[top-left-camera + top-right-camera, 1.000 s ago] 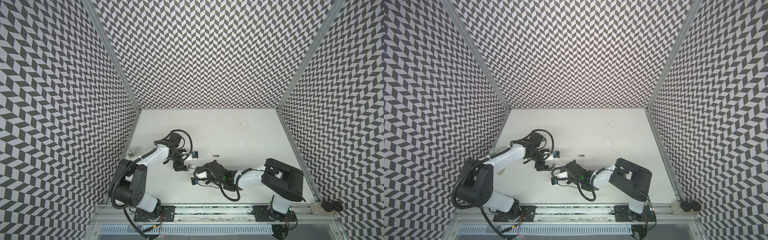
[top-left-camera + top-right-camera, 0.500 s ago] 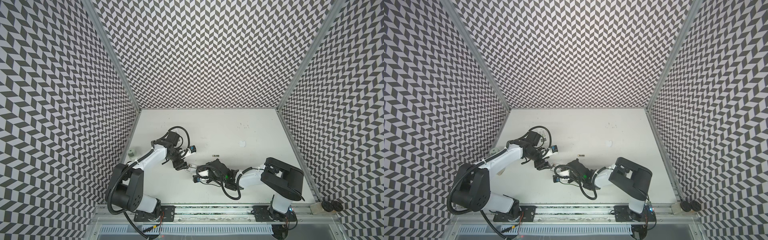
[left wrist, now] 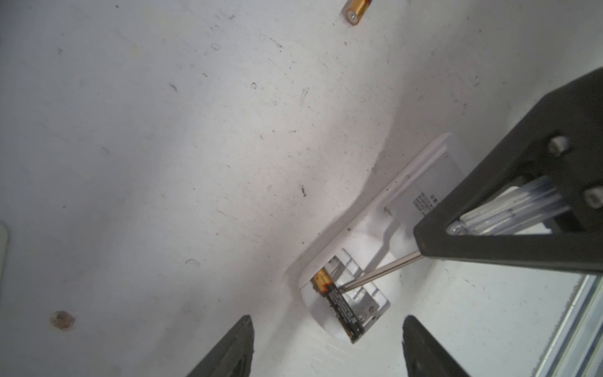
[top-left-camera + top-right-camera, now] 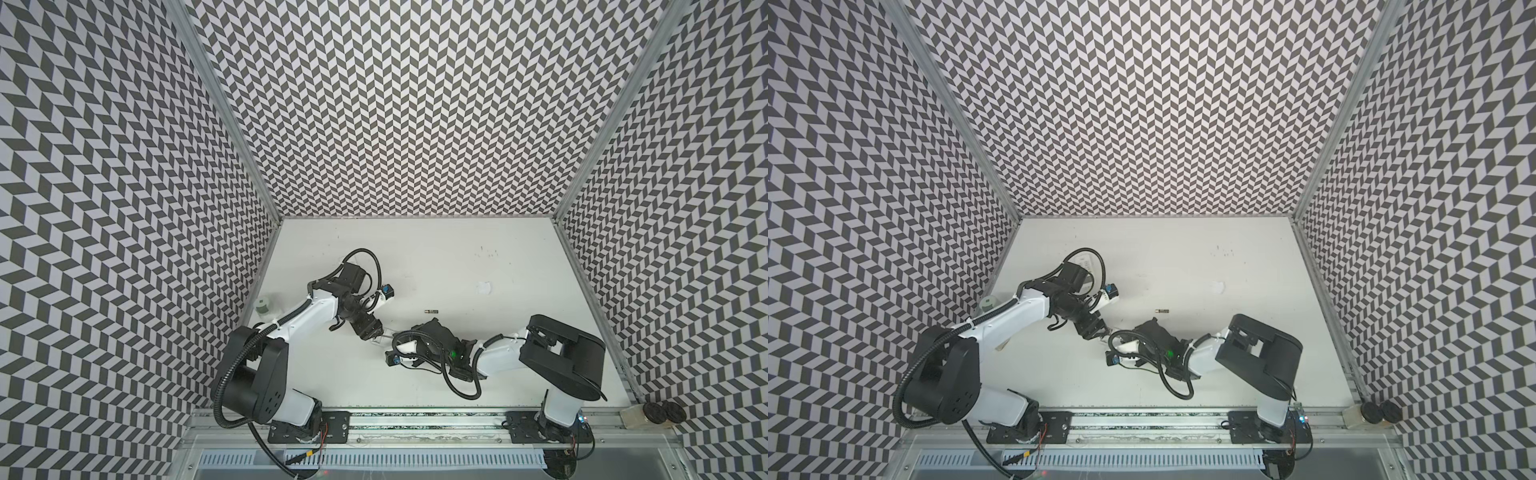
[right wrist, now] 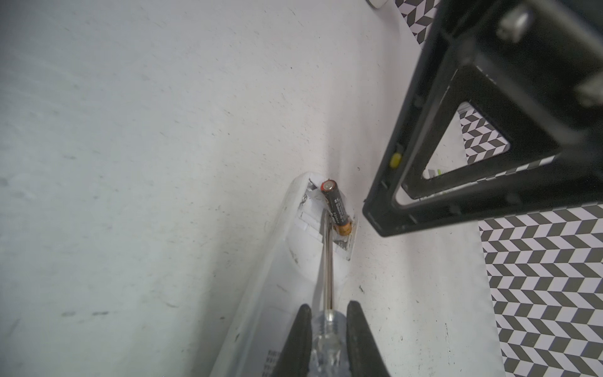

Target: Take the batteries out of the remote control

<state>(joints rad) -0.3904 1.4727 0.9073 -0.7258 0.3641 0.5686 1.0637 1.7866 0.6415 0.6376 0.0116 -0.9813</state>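
The white remote control (image 3: 421,182) lies back-up on the table with its battery bay open. One black battery with a gold end (image 3: 342,306) sits tilted in the bay (image 5: 336,207). A second such battery lies loose on the table (image 4: 431,310) (image 4: 1161,310) (image 3: 357,9). My right gripper (image 5: 329,308) is shut on the clear handle of a screwdriver (image 5: 329,261), whose tip touches the battery near its gold end. My left gripper (image 3: 328,318) is open, its fingers either side of the remote's end. In both top views the grippers (image 4: 374,334) (image 4: 1133,332) meet at mid-table.
A small pale jar (image 4: 263,305) stands by the left wall. A white scrap (image 4: 483,287) lies on the table to the right. Two dark round lids (image 4: 660,413) rest on the front rail at the right. The patterned walls close in on three sides.
The left arm's wrist has swung a little toward the back while its gripper stays by the remote. The right gripper has hardly moved.
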